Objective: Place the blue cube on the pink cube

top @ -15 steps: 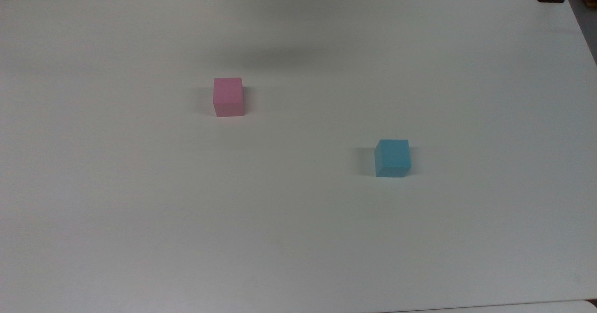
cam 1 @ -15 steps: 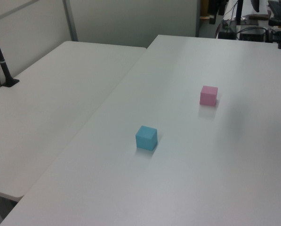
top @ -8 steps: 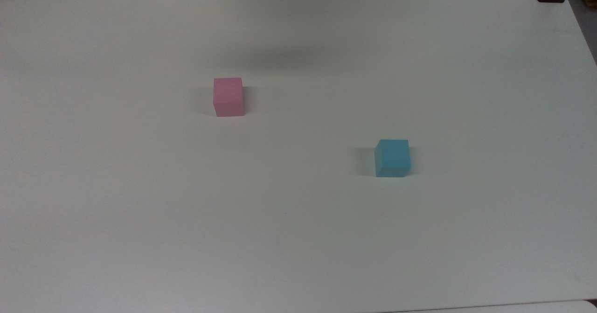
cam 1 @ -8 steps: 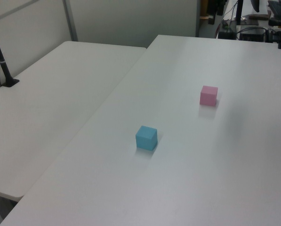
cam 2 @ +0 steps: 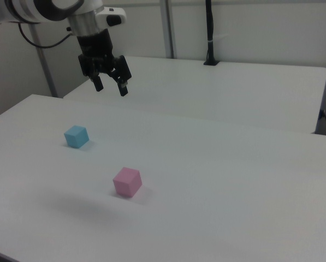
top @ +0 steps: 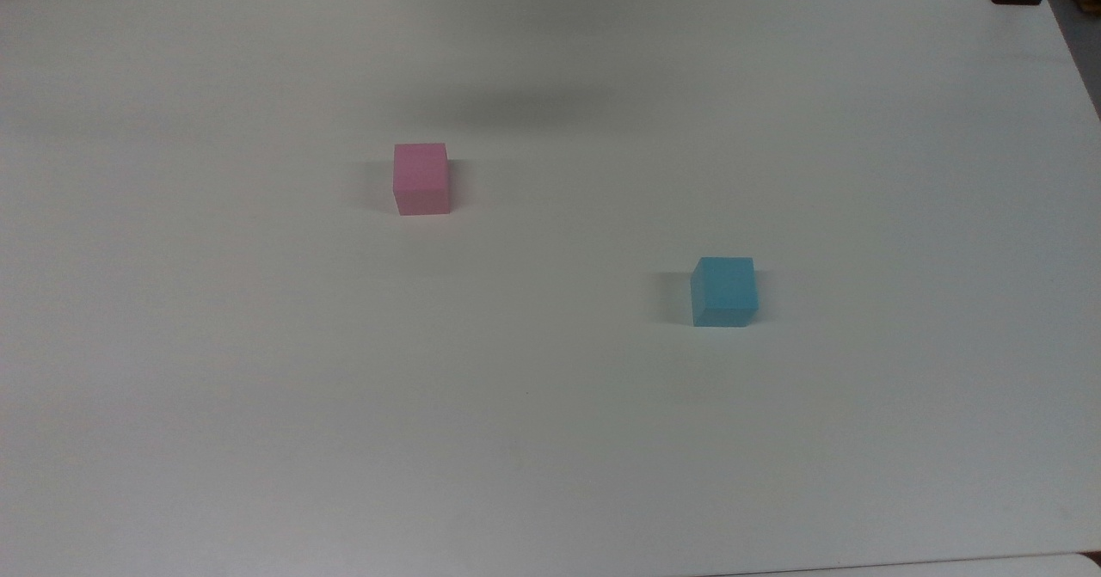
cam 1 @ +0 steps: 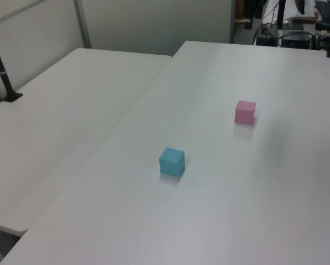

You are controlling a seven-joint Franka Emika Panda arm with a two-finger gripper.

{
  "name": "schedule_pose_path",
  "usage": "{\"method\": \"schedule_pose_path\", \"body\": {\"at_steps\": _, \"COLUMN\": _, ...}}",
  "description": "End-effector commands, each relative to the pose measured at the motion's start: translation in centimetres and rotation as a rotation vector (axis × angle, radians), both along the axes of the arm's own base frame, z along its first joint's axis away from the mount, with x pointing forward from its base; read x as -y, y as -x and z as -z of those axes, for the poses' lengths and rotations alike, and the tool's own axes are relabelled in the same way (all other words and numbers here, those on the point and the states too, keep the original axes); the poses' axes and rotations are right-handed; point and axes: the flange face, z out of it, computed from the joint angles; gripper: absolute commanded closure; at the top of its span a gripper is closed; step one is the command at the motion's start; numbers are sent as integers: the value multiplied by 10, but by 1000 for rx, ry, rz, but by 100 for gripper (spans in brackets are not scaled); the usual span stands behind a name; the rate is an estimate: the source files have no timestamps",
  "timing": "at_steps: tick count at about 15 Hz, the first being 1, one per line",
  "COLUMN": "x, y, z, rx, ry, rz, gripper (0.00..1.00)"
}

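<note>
White worktop [top: 550, 439] with two small matte cubes resting flat on it, well apart from each other. The pink cube [top: 421, 179] sits toward the top view's left and farther from the camera; the blue cube [top: 724, 291] sits toward the top view's right and nearer the camera. Both stand squarely on one face, with nothing touching them.

In the left view the order stays the same in depth: the blue cube [cam 1: 172, 162] lies nearer the camera and to the left view's left, the pink cube [cam 1: 245, 111] farther back and to the left view's right. A second white table [cam 1: 59, 127] adjoins the worktop [cam 1: 236, 210] on the left view's left, carrying a black post [cam 1: 1, 72] at its far edge.

In the right view the arm [cam 2: 48, 10] enters from the upper left, and the gripper [cam 2: 110, 85] hangs in the air above the worktop [cam 2: 217, 196], its two dark fingers [cam 2: 122, 87] spread apart and pointing downward with nothing between them. It hovers clear of both cubes: the blue cube [cam 2: 76, 136] lies below it and slightly to the right view's left, the pink cube [cam 2: 127, 182] nearer the camera. A soft shadow [cam 2: 81, 204] falls on the worktop beside the pink cube.
</note>
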Motion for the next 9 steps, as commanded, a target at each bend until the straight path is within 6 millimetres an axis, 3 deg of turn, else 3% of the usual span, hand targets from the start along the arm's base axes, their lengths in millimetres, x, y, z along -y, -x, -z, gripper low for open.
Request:
{"method": "schedule_pose_path", "body": {"at_steps": 1, "x": -7, "y": 4, "z": -1, "rx": -15, "ry": 9, "rz": -2, "gripper": 0}}
{"method": "schedule_pose_path", "body": {"at_steps": 5, "x": -8, "y": 3, "z": 0, "rx": -12, "ry": 3, "rz": -6, "gripper": 0}}
{"method": "schedule_pose_path", "body": {"at_steps": 9, "x": -26, "y": 2, "z": 2, "rx": -14, "ry": -1, "rz": -24, "gripper": 0}}
